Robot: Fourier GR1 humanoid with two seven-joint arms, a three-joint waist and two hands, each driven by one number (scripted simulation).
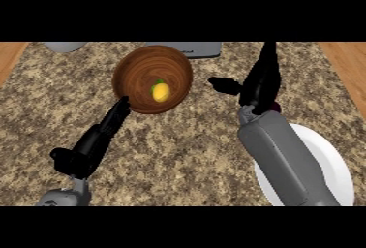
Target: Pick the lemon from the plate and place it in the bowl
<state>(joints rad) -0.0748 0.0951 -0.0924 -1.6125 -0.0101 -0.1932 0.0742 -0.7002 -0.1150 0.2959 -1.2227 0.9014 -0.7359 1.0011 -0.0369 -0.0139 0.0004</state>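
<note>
The small yellow lemon (161,91) lies inside the round dark-brown wooden bowl (139,72), a little right of the bowl's middle. Its long axis runs nearly up and down in the head view, and its green stem end points away from the robot. The flat round white plate (332,169) is at the lower right on the speckled stone counter (186,145), well apart from the bowl, and the grey right forearm covers part of it. The black right hand (261,80) is just beside the bowl's right rim, open, with straight fingers and the thumb pointing toward the bowl, holding nothing. The black left hand (100,135) is open too, and its straight fingertips are near the bowl's lower left rim.
</note>
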